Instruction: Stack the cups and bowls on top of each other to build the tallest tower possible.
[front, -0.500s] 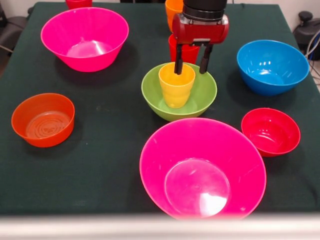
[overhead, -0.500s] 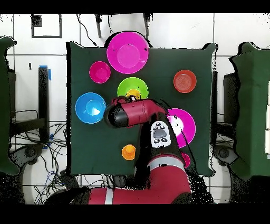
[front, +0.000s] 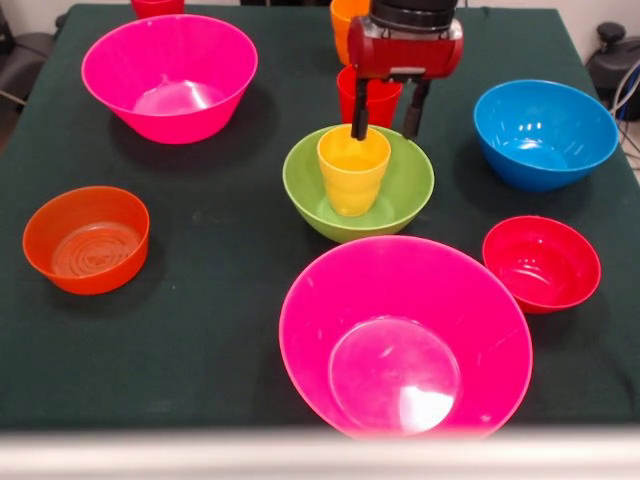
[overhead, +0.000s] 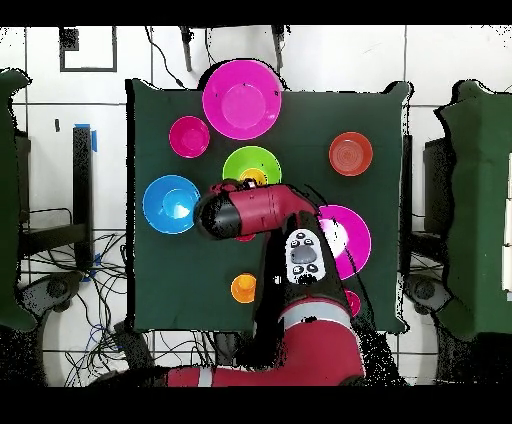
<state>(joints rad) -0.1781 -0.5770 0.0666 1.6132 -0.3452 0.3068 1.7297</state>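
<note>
On the dark green table (front: 230, 300), nearest the camera, a large glossy hot-pink plastic bowl (front: 405, 335); behind it, a medium lime-green plastic bowl (front: 358, 182) holding a glossy yellow tapered plastic cup (front: 353, 170), upright, mouth up, long axis vertical. Above the cup's far rim, the gripper (front: 386, 120), black fingers (front: 358, 110) apart, gripping nothing.

The gripper (front: 386, 118) hangs open over the far rim of the green bowl (front: 400, 195), one finger over the mouth of the yellow cup (front: 353, 170) standing inside it. Close behind stand a red cup (front: 372, 98) and an orange cup (front: 345, 20), crowding that side. Bare worktop (front: 220, 290) lies open between the green bowl and the orange bowl (front: 86, 240), while the near pink bowl (front: 405, 335) blocks the front.
</note>
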